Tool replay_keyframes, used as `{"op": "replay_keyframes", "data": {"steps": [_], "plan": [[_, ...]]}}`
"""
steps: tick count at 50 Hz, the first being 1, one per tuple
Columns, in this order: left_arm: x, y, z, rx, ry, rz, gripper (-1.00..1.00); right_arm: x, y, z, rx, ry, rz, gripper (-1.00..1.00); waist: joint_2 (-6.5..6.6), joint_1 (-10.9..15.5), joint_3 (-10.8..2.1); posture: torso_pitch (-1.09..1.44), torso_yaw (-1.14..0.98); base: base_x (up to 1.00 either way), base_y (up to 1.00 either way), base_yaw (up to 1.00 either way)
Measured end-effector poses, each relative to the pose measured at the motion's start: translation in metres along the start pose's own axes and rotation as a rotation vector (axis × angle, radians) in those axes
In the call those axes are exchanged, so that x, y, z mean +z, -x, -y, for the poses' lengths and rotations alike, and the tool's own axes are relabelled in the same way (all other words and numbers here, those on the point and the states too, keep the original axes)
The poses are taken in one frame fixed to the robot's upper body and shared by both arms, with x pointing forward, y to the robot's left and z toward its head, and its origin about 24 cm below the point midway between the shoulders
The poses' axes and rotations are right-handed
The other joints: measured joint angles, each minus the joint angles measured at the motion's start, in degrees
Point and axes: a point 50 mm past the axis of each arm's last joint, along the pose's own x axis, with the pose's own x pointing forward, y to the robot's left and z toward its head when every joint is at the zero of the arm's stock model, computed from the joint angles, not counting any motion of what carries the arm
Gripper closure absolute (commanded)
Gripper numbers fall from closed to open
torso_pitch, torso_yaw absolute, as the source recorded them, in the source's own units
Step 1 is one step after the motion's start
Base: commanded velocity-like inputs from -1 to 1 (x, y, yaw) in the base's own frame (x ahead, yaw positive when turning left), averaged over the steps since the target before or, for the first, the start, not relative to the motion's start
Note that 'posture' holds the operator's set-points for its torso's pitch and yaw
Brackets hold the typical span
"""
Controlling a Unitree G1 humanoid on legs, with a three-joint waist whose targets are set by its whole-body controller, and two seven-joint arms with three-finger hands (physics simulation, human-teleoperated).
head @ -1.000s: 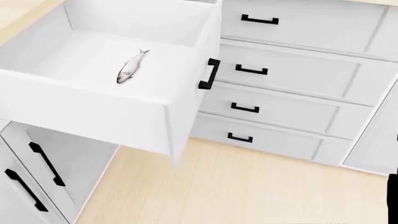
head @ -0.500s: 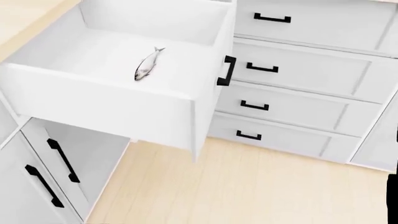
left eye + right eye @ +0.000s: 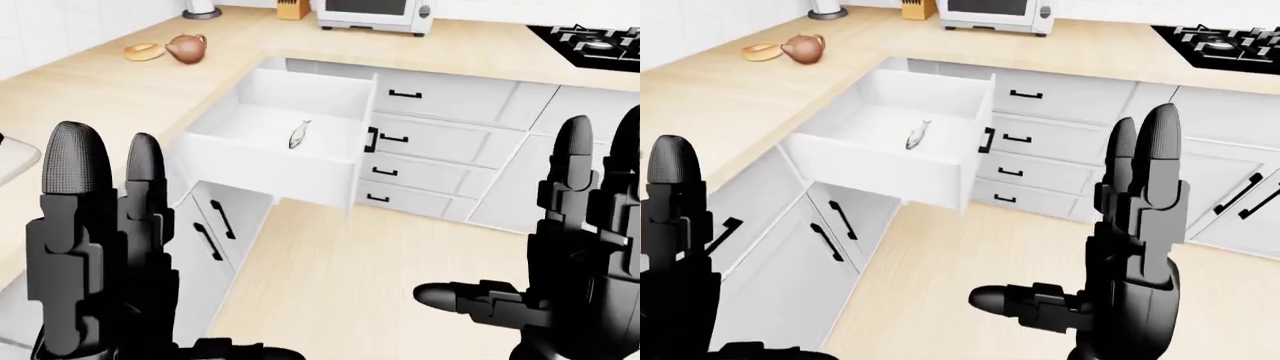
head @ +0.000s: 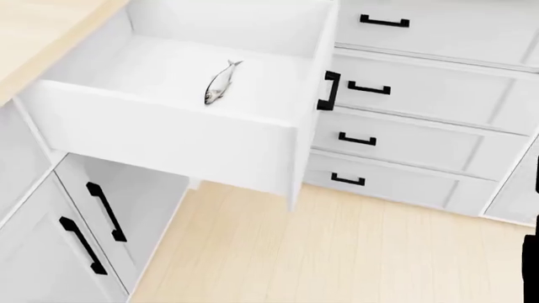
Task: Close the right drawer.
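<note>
Both hands are up and spread wide, holding nothing: the left hand point(image 3: 100, 255) shows low in the left-eye view and the right hand point(image 3: 1135, 255) low in the right-eye view, with fingers apart and thumbs out. Neither one touches the drawer point(image 4: 169, 136), which sits well above them in the eye views. In the head view the whole picture has slid to the right since a second ago, and the drawer looks about the same size. That is the camera moving, not the drawer, so the robot is likely moving sideways to the left. The drawer is not pushed in at all yet, so the job is only starting. It is white and pulled far out from under the wooden counter point(image 3: 120, 97). A small silver fish point(image 4: 220, 83) lies flat on the drawer's floor, near the middle. The drawer's black handle point(image 4: 330, 90) is on its right end, just beside the white drawers point(image 4: 421, 101) on the next wall.
</note>
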Motion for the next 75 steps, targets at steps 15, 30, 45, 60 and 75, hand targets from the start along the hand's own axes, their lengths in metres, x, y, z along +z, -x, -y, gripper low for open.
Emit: {"op": "replay_keyframes", "data": {"steps": [15,30,45,60,75], "plan": [[0.0014,-0.0002,0.0022,-0.008,0.009,0.008,-1.0,-0.0027,0.0012,0.0023,-0.007,0.01,-0.013,-1.0,3.45,-0.75,0.33,0.0,0.0,0.0,0.14,0.0],[0.0007,-0.0001,0.001,-0.002,0.006,0.005,-1.0,-0.0012,0.0004,0.0004,0.002,0.007,-0.003,-1.0,-2.22,-0.54,-0.31,0.0,0.0,0.0,0.13,0.0],[-0.0035,0.0007,0.0006,-0.005,0.001,-0.017,-1.0,-0.0068,0.0025,-0.0019,0.007,-0.003,-0.034,-1.0,4.33,0.16,0.5,0.0,0.0,0.0,0.13,0.0],[-0.0034,0.0013,0.0028,-0.009,0.013,-0.019,-1.0,-0.0075,0.0029,0.0017,-0.001,0.016,-0.039,-1.0,-1.21,-0.78,-0.09,0.0,0.0,0.0,0.12,0.0],[-0.0051,0.0016,0.0009,-0.002,0.003,-0.031,-1.0,-0.0078,0.0027,-0.0024,0.014,-0.001,-0.044,-1.0,3.14,0.4,0.02,0.0,0.0,0.0,0.12,0.0]]}}
